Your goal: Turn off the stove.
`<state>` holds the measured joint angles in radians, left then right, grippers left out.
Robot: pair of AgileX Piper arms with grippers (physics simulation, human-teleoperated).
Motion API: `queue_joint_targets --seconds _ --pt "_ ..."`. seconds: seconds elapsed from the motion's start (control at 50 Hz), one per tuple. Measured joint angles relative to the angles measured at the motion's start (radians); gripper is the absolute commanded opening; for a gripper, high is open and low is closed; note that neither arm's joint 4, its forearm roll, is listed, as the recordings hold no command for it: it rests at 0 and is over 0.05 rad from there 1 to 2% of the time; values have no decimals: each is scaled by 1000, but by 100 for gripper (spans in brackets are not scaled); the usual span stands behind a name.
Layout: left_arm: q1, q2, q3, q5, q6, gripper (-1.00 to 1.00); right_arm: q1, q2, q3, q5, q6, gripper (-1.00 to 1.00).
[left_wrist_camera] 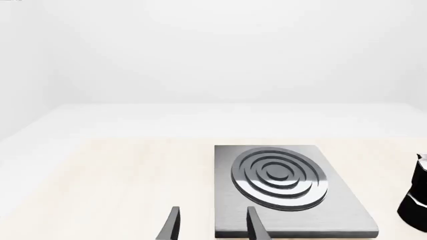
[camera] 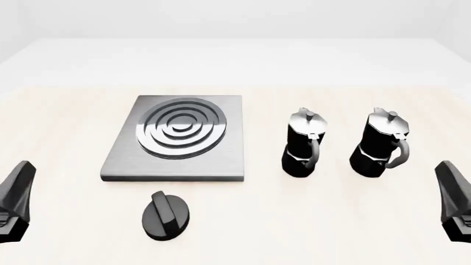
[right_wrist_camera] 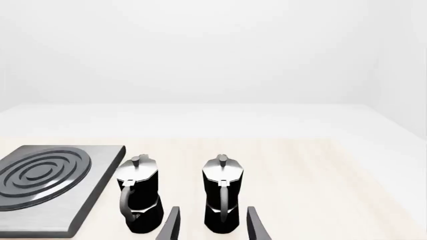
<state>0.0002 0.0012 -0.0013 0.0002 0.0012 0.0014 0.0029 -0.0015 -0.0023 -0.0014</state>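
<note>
The stove [camera: 178,138] is a flat grey square plate with silver burner rings, lying left of centre on the table; it also shows in the left wrist view, stove [left_wrist_camera: 287,190], and the right wrist view, stove [right_wrist_camera: 53,185]. Its round black ridged knob [camera: 165,215] sits apart, just in front of the plate. My left gripper [camera: 16,201] hangs at the left edge, well left of the knob; its fingers [left_wrist_camera: 172,225] stand apart with nothing between them. My right gripper [camera: 455,201] is at the right edge, open and holding nothing, fingers [right_wrist_camera: 253,225] spread.
Two black-and-silver moka pots stand upright to the right of the stove: one moka pot [camera: 304,142] nearer the plate, the other moka pot [camera: 380,142] further right. Both appear in the right wrist view just ahead of the fingers. The table is light wood.
</note>
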Motion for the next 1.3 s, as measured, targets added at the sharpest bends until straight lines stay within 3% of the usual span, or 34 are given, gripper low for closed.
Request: queue_joint_targets --seconds 0.44,0.68,1.0,1.3 --pt "4 2 -7 8 -4 100 0 18 -2 -13 2 100" --pt "-24 57 -62 32 -14 100 2 31 -2 -27 2 100" --pt "-115 256 -160 54 -1 100 6 27 -1 -23 2 100" --pt "-174 480 -235 78 56 100 8 20 -2 -18 0 100"
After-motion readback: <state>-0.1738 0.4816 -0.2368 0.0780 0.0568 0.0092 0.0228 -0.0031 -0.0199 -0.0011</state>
